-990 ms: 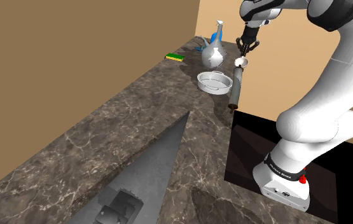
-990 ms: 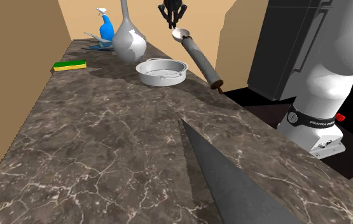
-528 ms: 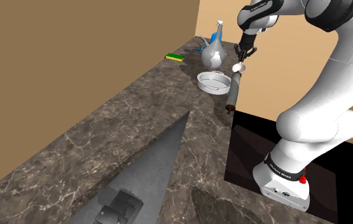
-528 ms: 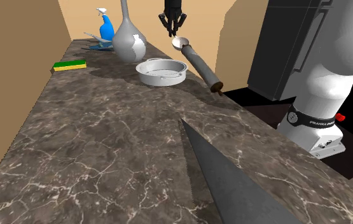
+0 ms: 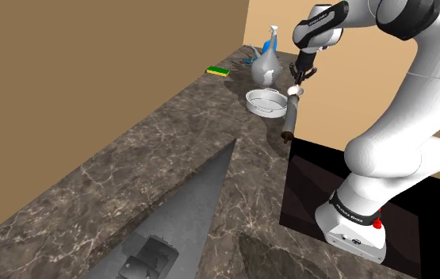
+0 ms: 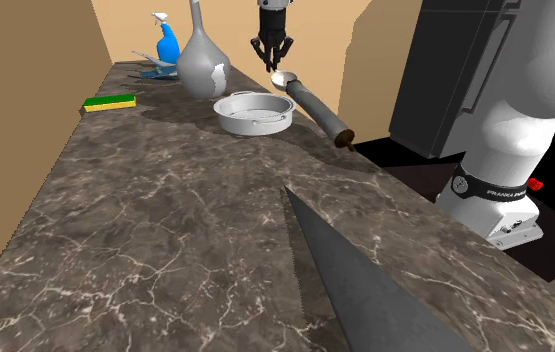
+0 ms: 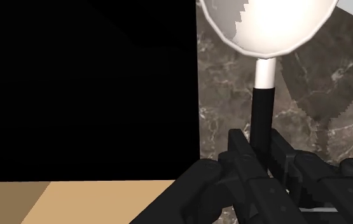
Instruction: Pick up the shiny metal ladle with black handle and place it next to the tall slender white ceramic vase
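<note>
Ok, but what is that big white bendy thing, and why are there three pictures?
That is a robot arm, and the black claw at its end is its gripper. One picture is taken from beside its stand, one from farther along the stone counter, and one from a camera on the hand itself. The gripper is closed on a ladle, holding its black handle just behind the shiny bowl. On the counter stand a tall pale vase, a round metal pan, a green and yellow sponge and a blue spray bottle.
</note>
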`<state>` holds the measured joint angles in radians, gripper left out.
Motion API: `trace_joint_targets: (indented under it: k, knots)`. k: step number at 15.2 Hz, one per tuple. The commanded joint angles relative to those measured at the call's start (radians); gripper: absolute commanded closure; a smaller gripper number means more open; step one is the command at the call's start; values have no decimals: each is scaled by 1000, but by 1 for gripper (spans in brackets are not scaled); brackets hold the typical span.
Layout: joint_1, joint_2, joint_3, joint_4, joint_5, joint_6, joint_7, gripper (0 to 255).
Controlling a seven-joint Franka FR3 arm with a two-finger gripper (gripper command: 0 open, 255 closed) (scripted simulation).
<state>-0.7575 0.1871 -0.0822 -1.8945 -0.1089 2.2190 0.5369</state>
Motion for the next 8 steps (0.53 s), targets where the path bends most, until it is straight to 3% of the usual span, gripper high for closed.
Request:
trace_joint_targets:
  k: [1, 8]
  knots:
    - [0, 10, 0, -18, -1, 27, 4, 255]
    - [0, 51, -1, -61, -4, 111, 12, 255]
